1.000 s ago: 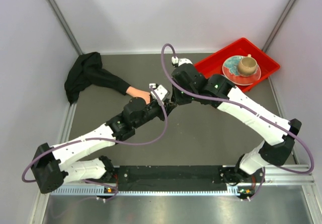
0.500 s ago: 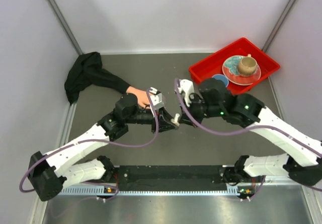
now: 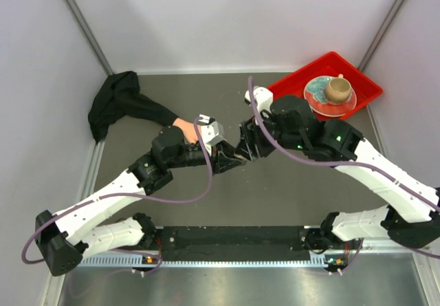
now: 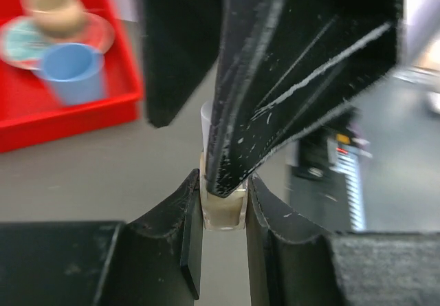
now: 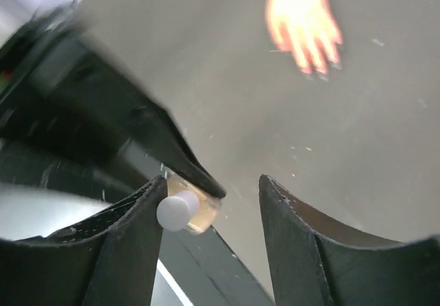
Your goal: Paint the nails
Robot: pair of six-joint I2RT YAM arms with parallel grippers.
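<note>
1. Your left arm (image 3: 110,196) stretches from the near-left corner towards the middle of the table, and your right arm (image 3: 371,172) bends in from the near-right. Their wrists meet nose to nose at the centre.
2. Your left gripper (image 4: 223,196) is clamped on a small tan bottle (image 4: 223,213), with one finger pressed to each side of it. The bottle's white cap (image 5: 176,210) points towards the other arm.
3. Your right gripper (image 5: 213,181) stands spread around that cap. The cap sits just beside one finger and the other finger is well clear, so nothing is gripped there.
4. The mannequin hand (image 5: 302,17) lies flat on the grey table (image 3: 289,196) beyond the left wrist, its black sleeve (image 3: 120,103) trailing to the far-left corner. The nails (image 5: 322,72) show as small dark tips on the fingers, blurred in the right wrist view and apart from both grippers.
5. The red tray (image 3: 295,79) sits at the far right. It holds a plate (image 3: 313,89) with a tan cup (image 3: 337,89) standing on it.
6. A blue cup (image 4: 72,79) stands in the same tray, just in front of the plate in the left wrist view. You cannot tell whether either cup holds anything.
</note>
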